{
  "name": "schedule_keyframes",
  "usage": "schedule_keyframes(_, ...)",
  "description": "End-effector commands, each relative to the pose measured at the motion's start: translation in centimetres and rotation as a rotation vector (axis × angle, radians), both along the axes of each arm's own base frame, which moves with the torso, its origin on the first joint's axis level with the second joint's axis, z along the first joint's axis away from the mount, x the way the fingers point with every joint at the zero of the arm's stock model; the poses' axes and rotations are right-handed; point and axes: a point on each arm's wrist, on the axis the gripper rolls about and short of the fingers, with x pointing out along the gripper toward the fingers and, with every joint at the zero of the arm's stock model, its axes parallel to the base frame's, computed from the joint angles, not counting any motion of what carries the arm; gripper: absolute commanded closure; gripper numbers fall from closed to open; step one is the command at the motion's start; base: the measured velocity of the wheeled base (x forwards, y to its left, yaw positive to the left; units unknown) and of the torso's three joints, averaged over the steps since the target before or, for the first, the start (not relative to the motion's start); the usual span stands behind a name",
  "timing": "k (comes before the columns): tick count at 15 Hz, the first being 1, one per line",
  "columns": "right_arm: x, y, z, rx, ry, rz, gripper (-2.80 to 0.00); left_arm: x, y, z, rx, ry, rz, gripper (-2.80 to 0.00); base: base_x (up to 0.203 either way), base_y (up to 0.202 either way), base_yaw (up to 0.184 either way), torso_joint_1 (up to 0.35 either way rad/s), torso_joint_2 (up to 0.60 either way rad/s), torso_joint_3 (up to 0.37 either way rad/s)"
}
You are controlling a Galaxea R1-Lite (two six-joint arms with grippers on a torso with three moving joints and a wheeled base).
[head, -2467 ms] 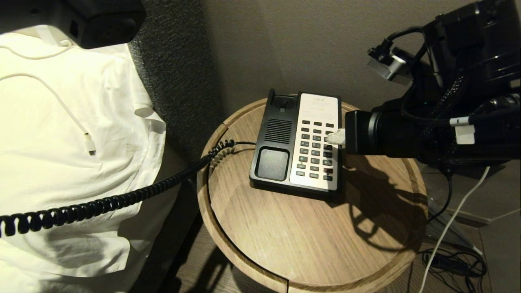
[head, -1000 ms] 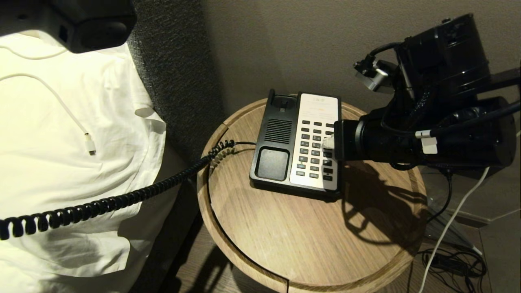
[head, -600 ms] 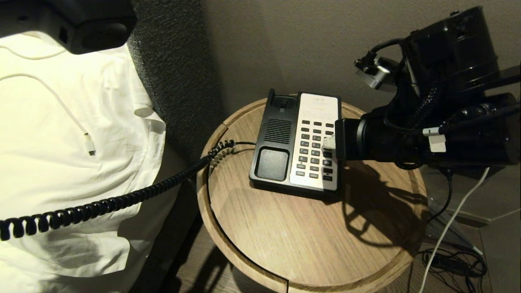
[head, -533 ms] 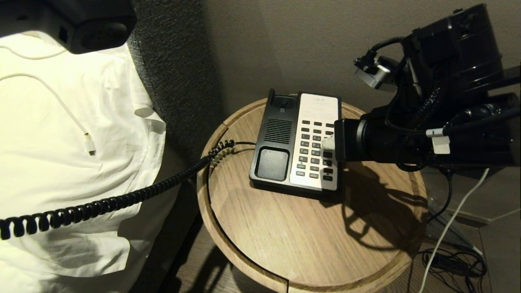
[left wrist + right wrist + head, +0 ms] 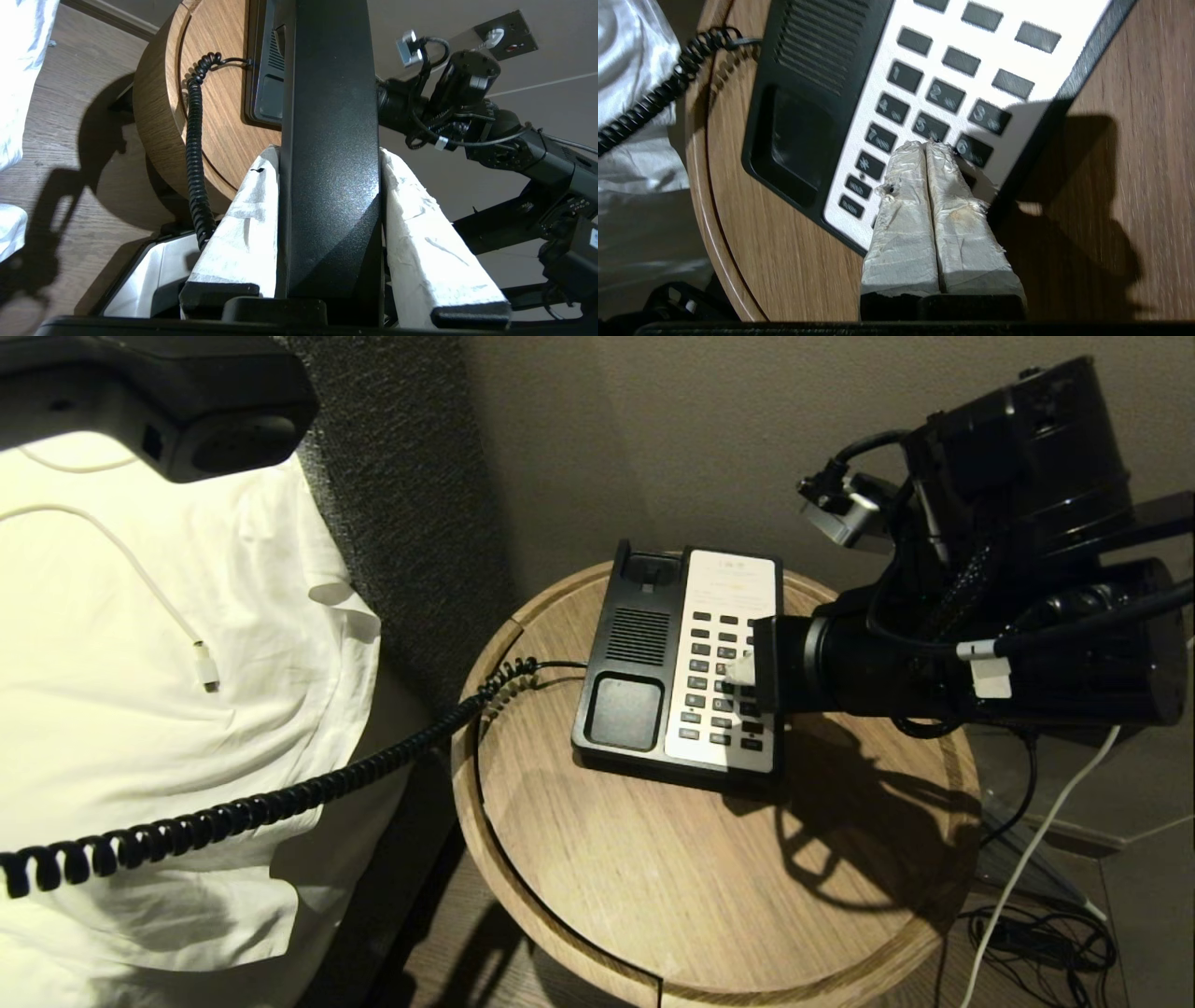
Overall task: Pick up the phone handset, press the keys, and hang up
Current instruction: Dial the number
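The black phone handset (image 5: 187,401) hangs at the top left of the head view, off its cradle. My left gripper (image 5: 329,154) is shut on the handset (image 5: 329,93), one white-wrapped finger (image 5: 243,224) on each flat side. Its coiled cord (image 5: 280,798) runs over the bed to the phone base (image 5: 635,644) on the round wooden table (image 5: 709,896). My right gripper (image 5: 740,669) reaches in from the right, shut with nothing in it. Its tips (image 5: 926,145) rest over the keys (image 5: 943,95), in the middle column just below the 5 key.
White bedding (image 5: 140,709) with a white charging cable (image 5: 201,663) lies to the left. A dark padded headboard (image 5: 401,476) stands between the bed and the table. Black and white cables (image 5: 1046,933) lie on the floor at the right. A wall socket (image 5: 504,37) sits behind the table.
My right gripper has slid left across the keypad, from the right column toward the middle, and a little nearer the front rows. The handset stays held in the left gripper.
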Motion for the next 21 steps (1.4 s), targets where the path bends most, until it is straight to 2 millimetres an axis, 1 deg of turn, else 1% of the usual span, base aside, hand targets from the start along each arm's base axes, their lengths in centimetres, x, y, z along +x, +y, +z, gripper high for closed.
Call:
schedule_keyframes(1,0.46,0.47,-0.25,0.0,-0.001,-0.003,0.0,-0.26,0.36,-0.24,-0.001,0.003,0.003,0.0,0.0,0.0,0.0,0.0,0.0,0.0)
schedule_keyframes(4,0.51,0.53,-0.1,0.003,-0.004,-0.003,0.0,-0.32,0.44,-0.26,-0.003,0.004,0.003,0.0,0.0,0.0,0.0,0.0,0.0,0.0)
schedule_keyframes(7,0.59,0.58,-0.48,-0.007,0.002,-0.007,0.0,-0.29,0.39,-0.27,-0.002,0.004,0.003,0.0,0.0,0.0,0.0,0.0,0.0,0.0)
schedule_keyframes(14,0.92,0.78,-0.53,-0.003,-0.009,-0.011,0.0,-0.25,0.35,-0.27,0.002,0.003,0.002,0.0,0.0,0.0,0.0,0.0,0.0,0.0)
schedule_keyframes(15,0.91,0.76,-0.75,-0.01,-0.004,-0.011,0.0,-0.25,0.35,-0.27,0.002,0.002,0.002,0.0,0.0,0.0,0.0,0.0,0.0,0.0)
schedule_keyframes(21,0.38,0.24,-0.28,-0.013,0.003,-0.011,0.0,-0.38,0.53,-0.28,-0.004,0.002,0.003,0.0,0.0,0.0,0.0,0.0,0.0,0.0)
